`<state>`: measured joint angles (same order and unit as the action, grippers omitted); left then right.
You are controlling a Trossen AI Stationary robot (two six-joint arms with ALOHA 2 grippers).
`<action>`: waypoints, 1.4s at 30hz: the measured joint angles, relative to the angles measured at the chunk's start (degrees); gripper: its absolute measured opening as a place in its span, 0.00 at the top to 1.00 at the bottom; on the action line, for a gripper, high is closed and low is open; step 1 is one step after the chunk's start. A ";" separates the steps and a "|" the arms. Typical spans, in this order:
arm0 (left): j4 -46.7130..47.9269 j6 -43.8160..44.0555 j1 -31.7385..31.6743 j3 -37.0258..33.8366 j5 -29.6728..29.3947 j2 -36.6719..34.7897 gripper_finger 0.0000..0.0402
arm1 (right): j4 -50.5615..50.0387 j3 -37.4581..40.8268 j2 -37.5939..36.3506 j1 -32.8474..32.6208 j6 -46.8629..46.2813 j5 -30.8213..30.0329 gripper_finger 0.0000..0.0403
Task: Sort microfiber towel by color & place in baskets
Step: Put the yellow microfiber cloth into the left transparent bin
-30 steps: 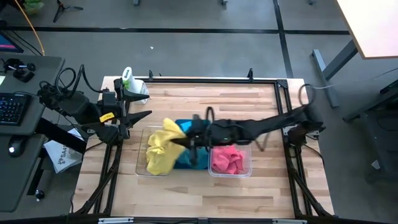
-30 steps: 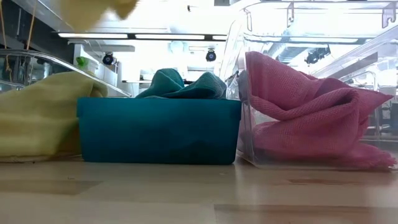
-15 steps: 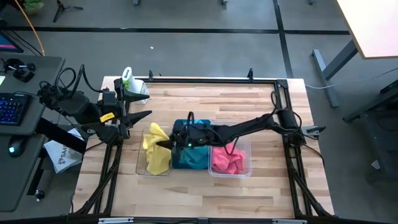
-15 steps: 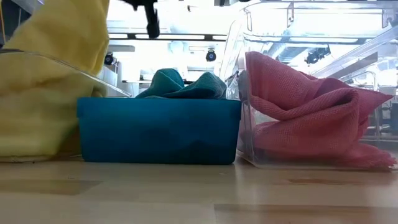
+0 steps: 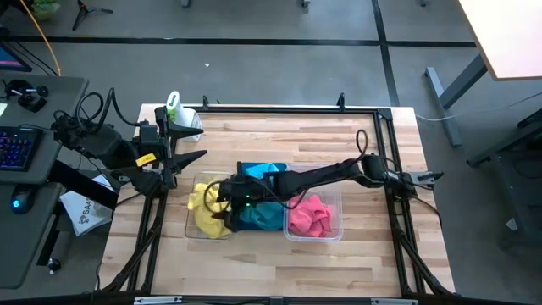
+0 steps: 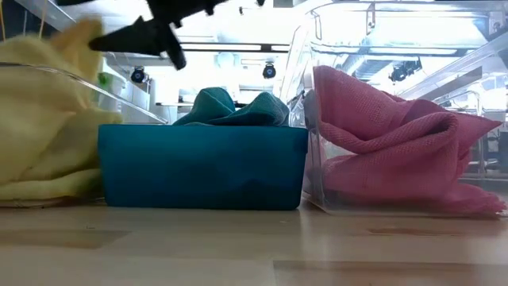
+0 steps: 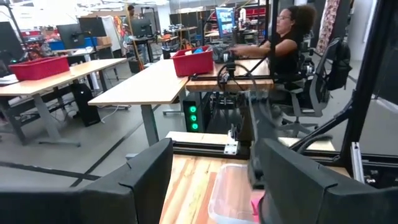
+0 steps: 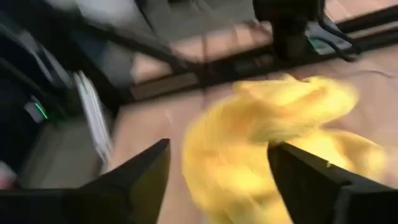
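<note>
The yellow towel [image 5: 206, 206] lies heaped in the left clear basket [image 5: 191, 222], bunched up against the near end and spilling a little over the rim on the outer side. Right above it, the right gripper [image 5: 223, 196] reaches across from the right side of the table, hanging over the boundary between that basket and the teal basket [image 5: 269, 222]. In the right wrist view the two dark fingers [image 8: 140, 180] stand wide apart with the yellow towel [image 8: 273, 130] lying beyond them, nothing pinched between the pads. So the fingers are spread and empty, and the towel sits just in front of and under the tips. In the low view the yellow towel [image 6: 44, 127] mounds up at the left behind the clear wall, with the gripper's dark fingers [image 6: 139, 36] pointing toward it from above, close to the cloth but apart from it.

In the middle, the teal basket [image 6: 202, 167] holds a blue towel [image 6: 232, 107] peeking over its rim. On the right, the other clear basket [image 5: 332, 230] holds the pink towel [image 5: 309, 216], folded and crumpled.

The left gripper [image 5: 182, 161] waits at the table's left edge, fingers parted and holding nothing, near a spray bottle [image 5: 175, 108] at the far left corner.
</note>
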<state>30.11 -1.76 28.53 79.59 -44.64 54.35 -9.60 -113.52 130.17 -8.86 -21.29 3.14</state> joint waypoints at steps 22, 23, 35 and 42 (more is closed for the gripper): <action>15.72 28.25 0.23 -15.10 5.21 0.61 0.43 | -62.19 -2.31 -15.55 -2.63 18.43 -16.46 0.24; 14.51 29.25 0.51 -17.90 6.37 0.61 0.43 | -62.02 1.19 -18.54 -2.82 17.00 -17.49 0.24; 16.94 35.79 -1.21 -31.80 30.55 0.76 0.45 | -48.72 44.40 -59.46 -8.78 -26.54 -25.42 0.24; 22.73 24.01 -3.98 -31.65 32.52 6.20 0.80 | -39.62 56.39 -68.26 -13.56 -40.85 -29.96 0.24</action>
<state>52.84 22.25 24.56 47.94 -12.13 60.55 -49.23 -57.13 61.91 -22.42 -62.14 -26.83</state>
